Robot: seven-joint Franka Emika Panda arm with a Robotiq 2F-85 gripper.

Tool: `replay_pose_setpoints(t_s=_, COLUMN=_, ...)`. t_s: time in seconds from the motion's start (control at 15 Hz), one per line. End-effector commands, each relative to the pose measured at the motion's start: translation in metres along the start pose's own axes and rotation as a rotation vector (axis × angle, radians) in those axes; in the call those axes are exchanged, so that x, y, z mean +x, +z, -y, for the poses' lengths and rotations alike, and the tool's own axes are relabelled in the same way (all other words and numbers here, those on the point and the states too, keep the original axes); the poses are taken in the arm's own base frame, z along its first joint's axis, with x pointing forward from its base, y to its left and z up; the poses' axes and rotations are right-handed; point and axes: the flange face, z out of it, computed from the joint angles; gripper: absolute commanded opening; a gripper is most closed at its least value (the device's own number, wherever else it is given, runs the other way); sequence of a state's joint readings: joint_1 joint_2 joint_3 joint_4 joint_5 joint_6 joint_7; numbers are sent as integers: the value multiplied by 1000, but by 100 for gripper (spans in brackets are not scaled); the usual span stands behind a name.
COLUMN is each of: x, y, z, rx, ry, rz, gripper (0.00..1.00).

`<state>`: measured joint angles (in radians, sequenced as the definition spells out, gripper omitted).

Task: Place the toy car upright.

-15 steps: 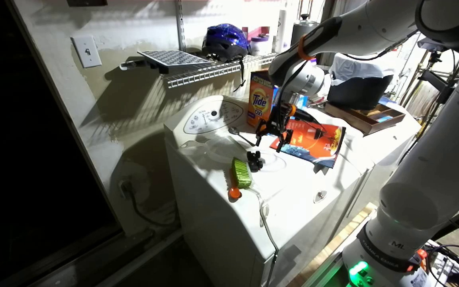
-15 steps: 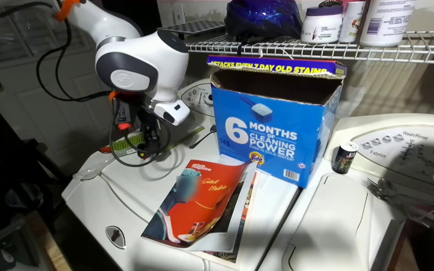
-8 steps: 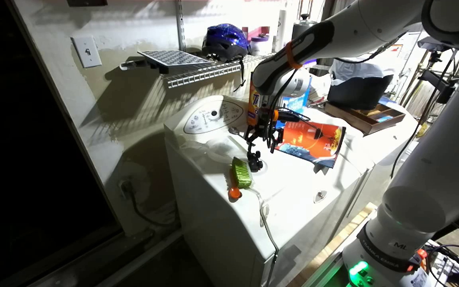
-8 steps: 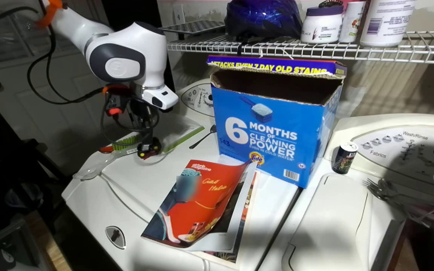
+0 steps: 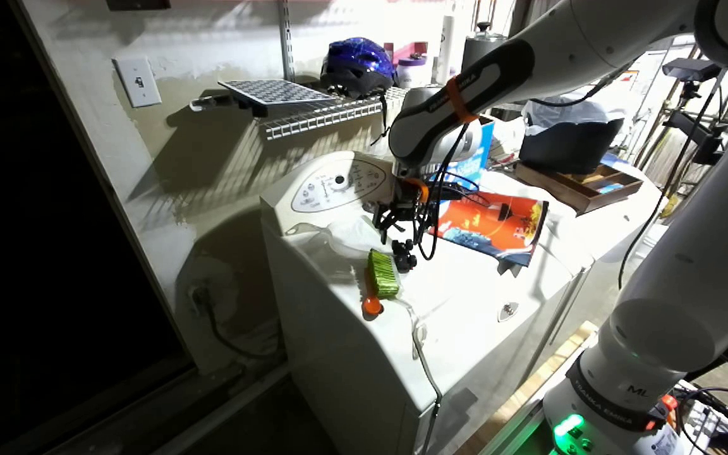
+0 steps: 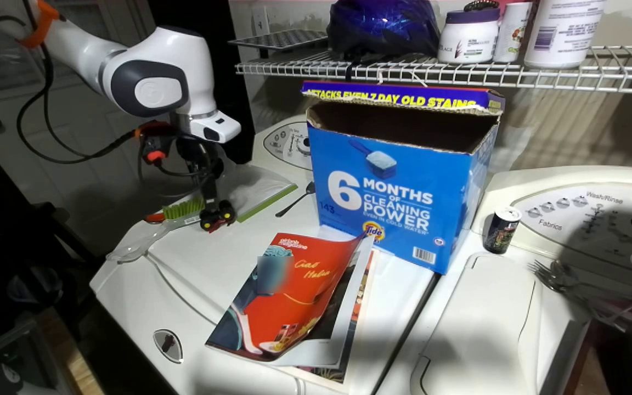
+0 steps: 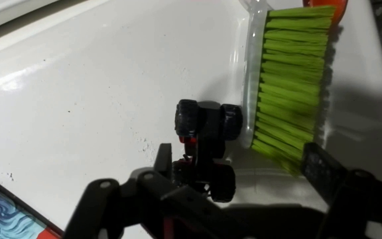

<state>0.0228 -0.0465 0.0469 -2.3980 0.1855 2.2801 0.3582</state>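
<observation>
The car (image 7: 207, 149) is on the laundry machine (image 7: 78, 116), right beside the brush (image 7: 290, 76); whether a wheel actually touches it, I can't tell. Looks wheels-up to me, with the red body (image 6: 218, 224) underneath in an exterior view. Its lower end is a pain to read in the wrist view: black tires run into the black hand (image 7: 237, 159), which covers a bit of it. The magazine (image 7: 8, 212) is cut off at the lower corner there, and in an exterior view the arm (image 5: 566, 47) blocks a good part of the box (image 5: 474, 165). Long axis runs pretty much straight up and down the wrist view, roughly in line with the brush. Which end is the nose, no clue. The hand's spread wide, one finger (image 7: 164, 159) by the car's side, the other over by the end of the bristles.
</observation>
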Motion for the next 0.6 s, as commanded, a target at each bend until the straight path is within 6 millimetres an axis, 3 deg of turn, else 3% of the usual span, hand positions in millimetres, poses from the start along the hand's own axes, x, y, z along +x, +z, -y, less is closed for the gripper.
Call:
replay_pose_setpoints(t_s=0.0, x=-20, y=6, z=9, rx=-30, ry=-30, rz=-62, gripper=100)
replay_pose_setpoints(t_s=0.53, x=-35, y=29, z=14, rx=-118, ry=-108, rz=-137, gripper=100)
